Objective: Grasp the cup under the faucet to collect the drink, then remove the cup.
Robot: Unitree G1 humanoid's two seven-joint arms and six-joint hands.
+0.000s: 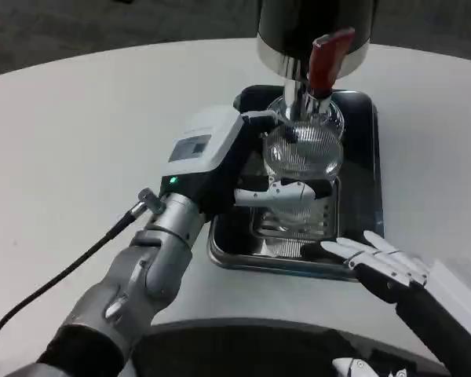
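A clear ribbed cup [302,149] stands upright on the black drip tray [361,157], right under the dispenser's silver faucet [296,88] with its red lever [326,60]. My left hand [251,169] grips the cup from the left, its fingers wrapped around the cup's side. My right hand [377,258] hovers above the tray's front right corner, fingers spread flat, holding nothing. I cannot tell whether there is liquid in the cup.
The black dispenser body [314,27] rises at the back of the tray. A metal grate [294,224] lies in the tray's front half. A black cable [63,271] runs from my left wrist across the white table [78,133] to the lower left.
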